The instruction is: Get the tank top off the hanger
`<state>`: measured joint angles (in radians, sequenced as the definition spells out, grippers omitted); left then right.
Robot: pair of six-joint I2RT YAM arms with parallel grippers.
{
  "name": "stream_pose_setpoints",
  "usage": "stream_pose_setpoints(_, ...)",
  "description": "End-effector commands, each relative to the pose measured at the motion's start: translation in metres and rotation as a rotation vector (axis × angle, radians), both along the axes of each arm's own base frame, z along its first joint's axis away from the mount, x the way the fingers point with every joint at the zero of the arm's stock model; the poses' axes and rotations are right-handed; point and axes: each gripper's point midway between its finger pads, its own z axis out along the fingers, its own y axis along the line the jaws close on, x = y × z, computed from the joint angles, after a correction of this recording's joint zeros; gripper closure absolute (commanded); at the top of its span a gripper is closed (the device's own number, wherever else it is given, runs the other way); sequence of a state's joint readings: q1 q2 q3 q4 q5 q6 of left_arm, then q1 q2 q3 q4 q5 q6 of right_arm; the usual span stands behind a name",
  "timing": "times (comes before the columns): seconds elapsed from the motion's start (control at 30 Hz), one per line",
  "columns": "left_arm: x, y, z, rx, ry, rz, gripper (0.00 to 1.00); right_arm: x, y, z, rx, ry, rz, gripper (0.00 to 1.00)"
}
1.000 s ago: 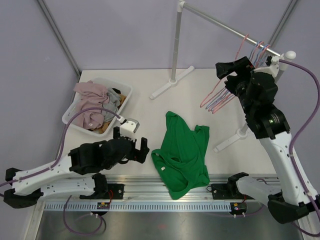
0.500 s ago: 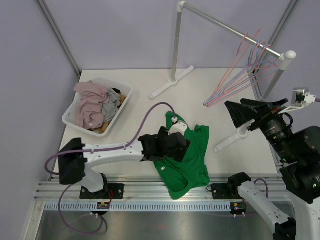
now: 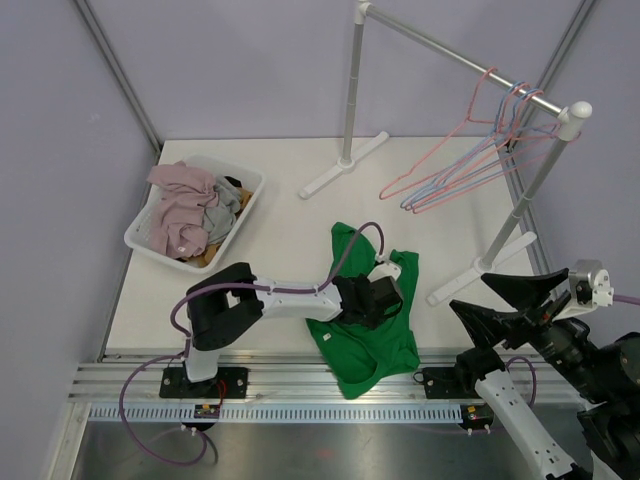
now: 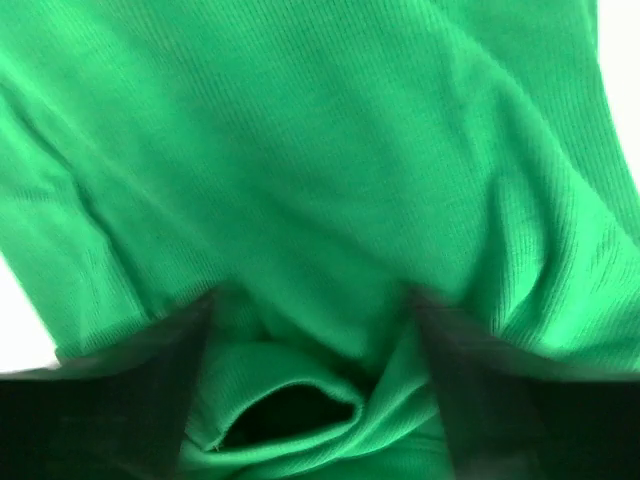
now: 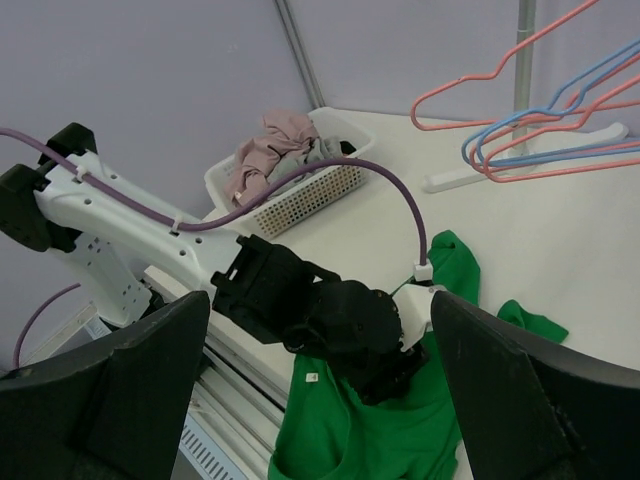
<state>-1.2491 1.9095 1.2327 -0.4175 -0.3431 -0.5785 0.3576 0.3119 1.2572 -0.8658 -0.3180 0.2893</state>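
Since the green top [image 3: 375,345] lies on the surface [image 3: 290,200], the left hand [image 4: 312,310], open on it, should pinch one thick fold. At four o'clock the right hand [image 3: 497,302] is open.

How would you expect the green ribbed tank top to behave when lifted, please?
Probably floppy: the green ribbed tank top lies in soft folds, bunching between the left gripper's fingers. Likely light, draping from any single pinch. Pushed, it would probably wrinkle, not slide whole.
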Motion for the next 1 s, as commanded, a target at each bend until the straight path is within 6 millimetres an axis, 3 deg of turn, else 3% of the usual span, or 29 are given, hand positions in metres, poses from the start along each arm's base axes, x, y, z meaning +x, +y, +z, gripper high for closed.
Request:
stream_pose_setpoints(0.0,0.001,-0.007,-0.009,-0.030,0.017,0.007,0.57,-0.013,0.000,0.005,-0.031,-0.054,0.035,0.00)
stream_pose_setpoints(0.07,0.002,0.000,-0.008,-0.027,0.008,0.022,0.90,-0.014,-0.002,0.005,-0.034,-0.057,0.029,0.00)
stream_pose_setpoints(0.1,0.004,0.001,0.000,-0.040,-0.007,0.031,0.99,-0.014,-0.002,0.005,-0.032,-0.056,0.026,0.01)
stream_pose_setpoints(0.2,0.015,0.019,0.017,-0.027,-0.065,0.083,1.00,-0.014,-0.003,0.004,-0.028,-0.057,0.018,0.01)
stream_pose_setpoints(0.4,0.051,0.076,0.102,-0.071,-0.225,0.258,1.00,-0.016,-0.004,0.004,-0.010,-0.064,0.013,0.00)
stream_pose_setpoints(0.43,0.054,0.087,0.125,-0.102,-0.251,0.280,1.00,-0.016,-0.005,0.004,-0.010,-0.068,0.011,0.01)
stream_pose_setpoints(0.5,0.067,0.109,0.149,-0.116,-0.292,0.341,1.00,-0.017,-0.005,0.004,-0.004,-0.069,0.009,0.01)
stream_pose_setpoints(0.7,0.096,0.171,0.248,-0.197,-0.419,0.461,1.00,-0.015,-0.005,0.006,-0.001,-0.072,0.007,0.00)
stream_pose_setpoints(0.77,0.106,0.192,0.291,-0.227,-0.477,0.497,1.00,-0.014,-0.005,0.006,-0.001,-0.073,0.004,0.00)
stream_pose_setpoints(0.8,0.108,0.201,0.300,-0.216,-0.488,0.509,1.00,-0.013,-0.005,0.006,-0.002,-0.073,0.001,0.01)
stream_pose_setpoints(0.83,0.115,0.213,0.332,-0.249,-0.536,0.533,1.00,-0.012,-0.005,0.005,-0.003,-0.070,-0.002,0.01)
stream_pose_setpoints(0.93,0.126,0.243,0.371,-0.241,-0.600,0.579,1.00,-0.010,-0.005,0.005,-0.007,-0.070,-0.004,0.00)
stream_pose_setpoints(0.97,0.127,0.253,0.398,-0.275,-0.644,0.604,1.00,-0.010,-0.005,0.005,-0.006,-0.070,-0.004,0.01)
